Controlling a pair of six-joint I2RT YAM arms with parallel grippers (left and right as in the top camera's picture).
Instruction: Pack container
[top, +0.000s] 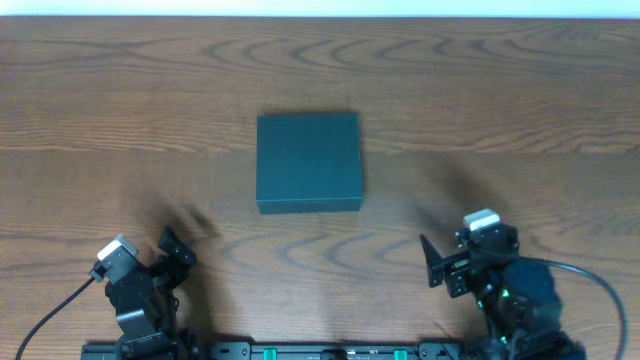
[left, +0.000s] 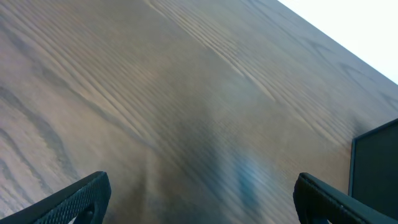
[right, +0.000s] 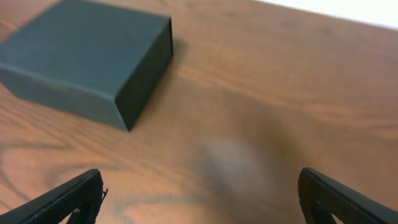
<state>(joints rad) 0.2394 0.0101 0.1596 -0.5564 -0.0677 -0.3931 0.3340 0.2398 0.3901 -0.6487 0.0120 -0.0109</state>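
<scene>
Left wrist view: L hand (left: 202, 190) spread wide and empty, w/ bare tabletop (left: 155, 93) under it. One edge of the box (left: 376, 165) shows at the right side of this view, apart from the hand.

Right wrist view: R hand (right: 202, 186) also spread wide and empty, over bare wood. The box sits ahead and to its left, well apart, flat on the tabletop w/ lid closed.

Overhead: both hands are by the near edge, L toward the near-left corner, R toward the near-right corner. Neither touches the box. The box lies approx. mid-tabletop, centred betw. the left and right edges. Its sides run about square w/ the tabletop edges. It is dark, matte and shallow, roughly square from above.
</scene>
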